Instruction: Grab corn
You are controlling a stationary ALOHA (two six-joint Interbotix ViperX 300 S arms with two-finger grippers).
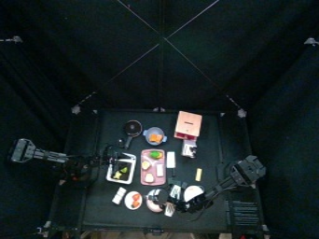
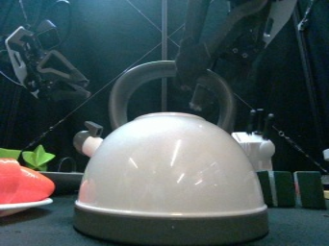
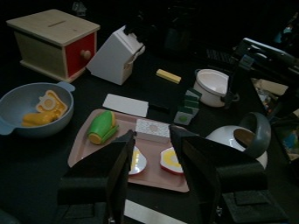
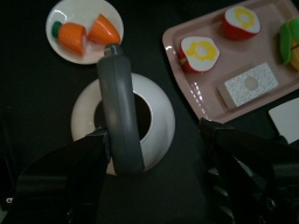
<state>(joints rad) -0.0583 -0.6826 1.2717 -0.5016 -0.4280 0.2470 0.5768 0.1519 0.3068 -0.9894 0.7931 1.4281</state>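
Note:
The corn (image 3: pixel 101 127), a small yellow-green oblong, lies at one end of the pink tray (image 3: pixel 87 150), next to sliced red fruit pieces. It also shows at the edge of the right wrist view (image 4: pixel 288 39) and in the top view (image 1: pixel 156 156). My left gripper (image 3: pixel 152 144) is open and empty just left of the tray (image 1: pixel 115 169), with the corn a short way ahead of its jaws. My right gripper (image 4: pixel 152 140) is open over the white kettle (image 4: pixel 163 87), with the grey handle (image 4: pixel 122 114) between its jaws.
The kettle (image 2: pixel 174 173) fills the front view. A pink box (image 3: pixel 52 42), a white knife block (image 3: pixel 117 54) and a blue bowl (image 3: pixel 35 107) stand beyond the tray. A white plate (image 4: pixel 73 54) with carrot pieces lies by the kettle. A white cup (image 3: pixel 212 83) stands further off.

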